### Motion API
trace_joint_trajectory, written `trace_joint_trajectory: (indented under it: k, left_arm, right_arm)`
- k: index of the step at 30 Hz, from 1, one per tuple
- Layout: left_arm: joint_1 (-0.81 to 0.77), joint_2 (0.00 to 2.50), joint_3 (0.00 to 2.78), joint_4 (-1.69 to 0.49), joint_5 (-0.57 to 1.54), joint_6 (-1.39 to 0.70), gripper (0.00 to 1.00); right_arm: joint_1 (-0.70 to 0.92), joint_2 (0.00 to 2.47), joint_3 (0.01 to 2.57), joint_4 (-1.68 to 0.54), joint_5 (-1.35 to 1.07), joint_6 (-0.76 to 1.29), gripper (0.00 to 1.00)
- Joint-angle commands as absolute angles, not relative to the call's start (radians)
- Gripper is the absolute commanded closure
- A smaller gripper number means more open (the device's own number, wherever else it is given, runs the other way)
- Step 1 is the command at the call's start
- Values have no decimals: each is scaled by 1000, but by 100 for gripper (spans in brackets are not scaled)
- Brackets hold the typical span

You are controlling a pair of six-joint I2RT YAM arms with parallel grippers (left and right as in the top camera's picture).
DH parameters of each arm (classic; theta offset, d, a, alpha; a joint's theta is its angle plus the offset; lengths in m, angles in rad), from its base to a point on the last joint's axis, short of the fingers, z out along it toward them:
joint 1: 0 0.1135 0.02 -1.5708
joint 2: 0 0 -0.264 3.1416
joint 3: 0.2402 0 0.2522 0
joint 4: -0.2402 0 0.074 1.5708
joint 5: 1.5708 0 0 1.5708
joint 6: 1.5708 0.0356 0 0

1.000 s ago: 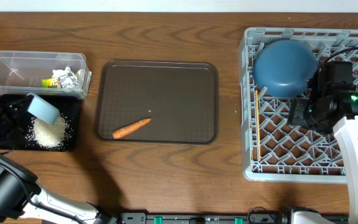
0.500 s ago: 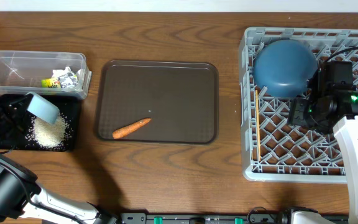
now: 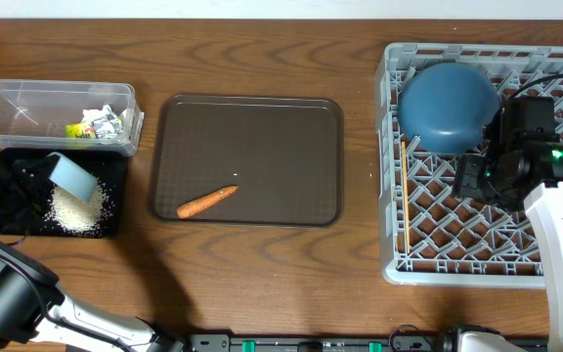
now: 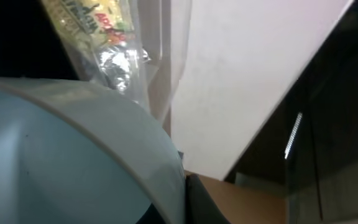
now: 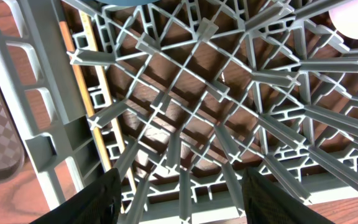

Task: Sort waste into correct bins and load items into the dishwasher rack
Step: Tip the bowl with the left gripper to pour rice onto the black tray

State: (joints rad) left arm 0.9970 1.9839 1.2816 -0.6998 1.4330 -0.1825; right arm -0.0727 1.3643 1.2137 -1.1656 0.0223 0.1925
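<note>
The left gripper [image 3: 39, 171] is squeezing shut on the rim of the small light blue bowl [image 3: 69, 174]. It is holding the bowl tipped on its side over the black tray [image 3: 113, 174]. A pile of white rice [image 3: 76, 207] is lying in that tray, just under the bowl. In the left wrist view the bowl is filling the lower left of the picture.

Right behind the black tray, the clear tub [image 3: 27, 108] is holding the yellow-green wrapper [image 3: 78, 128] and the crumpled silver foil, which are lying side by side.

The little orange carrot [image 3: 207, 201] is lying on the brown serving tray [image 3: 262, 147] in the middle of the table [image 3: 262, 59], near the tray's front left corner.

On the right, the big grey rack [image 3: 391, 225] is holding the dark blue bowl [image 3: 450, 106], which is sitting upside down in the back left part. A wooden chopstick [image 3: 406, 196] is lying along the rack's left side.

The right gripper [image 5: 180, 177] is hanging over the rack's floor. Its jaws are standing apart with nothing between them.
</note>
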Motion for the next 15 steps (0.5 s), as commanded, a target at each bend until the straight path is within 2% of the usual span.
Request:
trace_joint_trajectory:
  k: [1,4,9,15]
  left_arm:
    - [992,1975,1289,-715,1546,-64,94]
    - [992,1975,1289,-718,1414,-178,94]
    - [978,1953,1289,-733,1561,-97,94]
    - [922,1829,1289,-759,1553,-94,94]
  right_arm:
    - [-86,1366,1208,-1171,30,178,39]
    - [-86,1366,1208,-1170,30,178,38]
    - [-86,1366,1208,-1171,30,178,38]
    - [-86,1366,1208,-1171,30,178,38]
